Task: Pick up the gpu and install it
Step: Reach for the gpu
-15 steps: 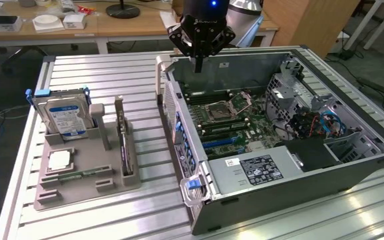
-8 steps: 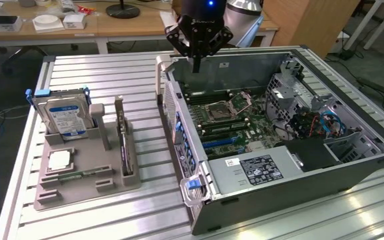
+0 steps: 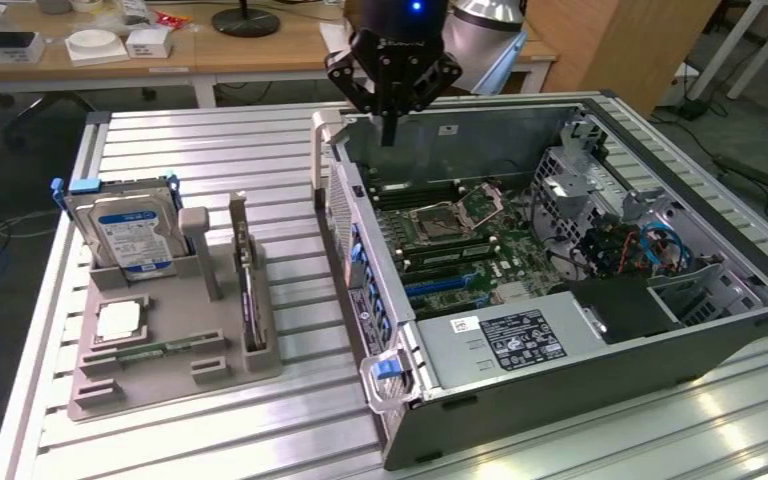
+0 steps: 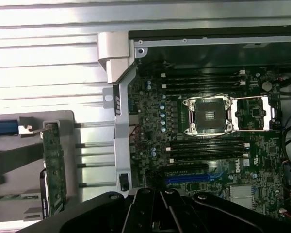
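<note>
So the gripper (image 3: 388, 138) hung at the top middle of the exterior view, over the far edge of the open computer case (image 3: 531, 400), fingers pinched together with nothing between them.

The gpu (image 3: 244, 295) was nowhere near it. It stood on edge in a slot of the grey holder tray (image 3: 104, 390), at the exterior view's left, lower-middle of the frame. From the wrist camera it read as a thin green-edged card (image 4: 54, 165) parked upright beside the case wall.

My take on handling: it looked light and stiff but fragile, with bare components and a contact edge you don't want to squeeze. I'd grab it by the top edge across its thickness, near the middle so it doesn't swing, and keep off the chips. It's thin, so the jaws would need to open only a little.

Counts:
- one gpu
- one hard drive (image 3: 124, 235) with a blue label
- one square processor chip (image 3: 120, 320)
- one memory stick (image 3: 157, 350), all in that one tray
- one case
- one motherboard (image 3: 471, 250)
- one gripper
</note>
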